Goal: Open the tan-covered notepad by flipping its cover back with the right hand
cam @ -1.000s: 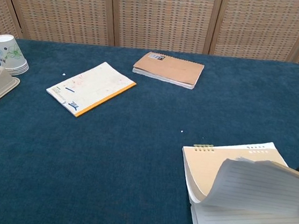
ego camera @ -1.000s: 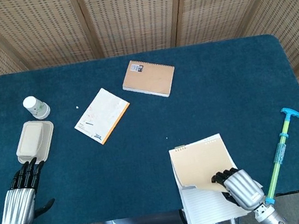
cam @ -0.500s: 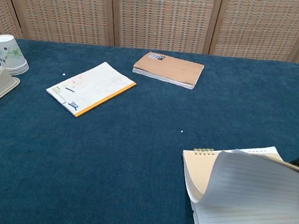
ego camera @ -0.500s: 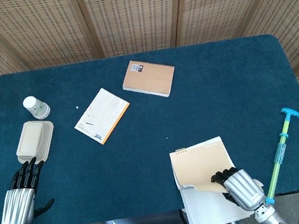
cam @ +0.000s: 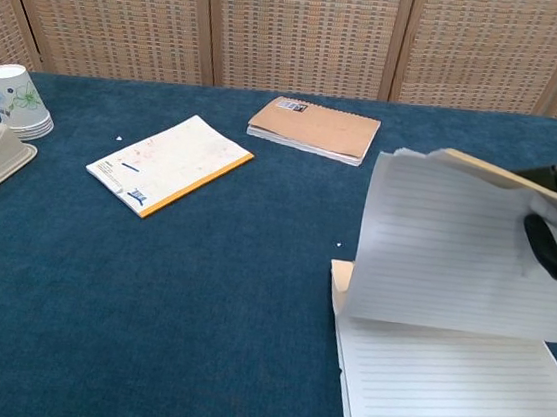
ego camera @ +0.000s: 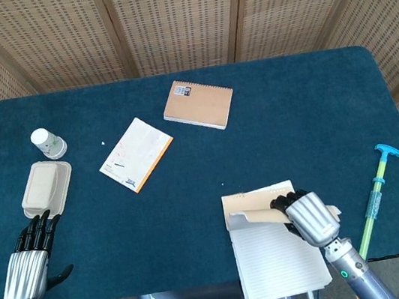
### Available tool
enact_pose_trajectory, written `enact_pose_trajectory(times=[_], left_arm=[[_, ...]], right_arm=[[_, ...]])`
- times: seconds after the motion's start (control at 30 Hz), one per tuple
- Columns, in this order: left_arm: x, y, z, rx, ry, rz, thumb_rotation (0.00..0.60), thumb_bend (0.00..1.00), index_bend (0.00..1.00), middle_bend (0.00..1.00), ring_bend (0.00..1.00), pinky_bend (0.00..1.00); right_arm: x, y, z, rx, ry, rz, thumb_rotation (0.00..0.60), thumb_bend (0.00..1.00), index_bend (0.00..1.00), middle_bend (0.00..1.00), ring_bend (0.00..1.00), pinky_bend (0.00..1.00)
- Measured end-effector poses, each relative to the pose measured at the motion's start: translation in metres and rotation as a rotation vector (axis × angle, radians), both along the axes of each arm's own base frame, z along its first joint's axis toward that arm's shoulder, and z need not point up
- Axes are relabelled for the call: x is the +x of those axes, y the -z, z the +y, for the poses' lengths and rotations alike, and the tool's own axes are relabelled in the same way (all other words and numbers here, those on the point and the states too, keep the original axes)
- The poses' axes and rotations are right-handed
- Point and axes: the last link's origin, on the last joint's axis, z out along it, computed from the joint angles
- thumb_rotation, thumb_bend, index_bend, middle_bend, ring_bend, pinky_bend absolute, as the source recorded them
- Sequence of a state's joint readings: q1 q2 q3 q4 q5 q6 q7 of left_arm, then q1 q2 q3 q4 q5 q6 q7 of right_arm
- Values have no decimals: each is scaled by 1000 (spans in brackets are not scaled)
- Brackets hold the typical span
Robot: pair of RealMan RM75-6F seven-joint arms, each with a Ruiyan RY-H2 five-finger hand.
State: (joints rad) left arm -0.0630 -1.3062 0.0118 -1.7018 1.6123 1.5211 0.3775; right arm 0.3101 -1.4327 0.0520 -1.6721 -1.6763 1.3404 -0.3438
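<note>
Your right hand [ego camera: 305, 213] grips the notepad [ego camera: 278, 262] cover and top sheet, lifted upright; your left hand [ego camera: 29, 260], well left of the notepad, lies open, holding nothing.

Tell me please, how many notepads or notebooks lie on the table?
3. A tan spiral notebook lies at the far middle; a white pad with an orange edge is left of it; the tan-covered notepad lies at the near edge, its cover lifted by the right robot hand.
</note>
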Motion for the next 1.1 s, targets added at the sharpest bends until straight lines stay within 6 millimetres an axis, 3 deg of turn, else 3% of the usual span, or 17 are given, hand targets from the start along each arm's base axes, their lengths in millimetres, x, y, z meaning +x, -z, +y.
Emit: enact_pose_trajectory(times=[0.3,0.53,1.1], left_arm=[[-3,2,4,-3,-14,8,600,0,0,0,0,130],[-6,1,8,7,-22,4,600,0,0,0,0,130],[-11,6,16,4,-35,38,600,0,0,0,0,130]], right_arm=[[34,-2,-61,-49,-18,13,600,858,648,651,616,688],[67,9,-121,-72,-17,66,600,858,648,651,617,688],[96,29,-199,-127,19,169,600,852,640,645,617,687]])
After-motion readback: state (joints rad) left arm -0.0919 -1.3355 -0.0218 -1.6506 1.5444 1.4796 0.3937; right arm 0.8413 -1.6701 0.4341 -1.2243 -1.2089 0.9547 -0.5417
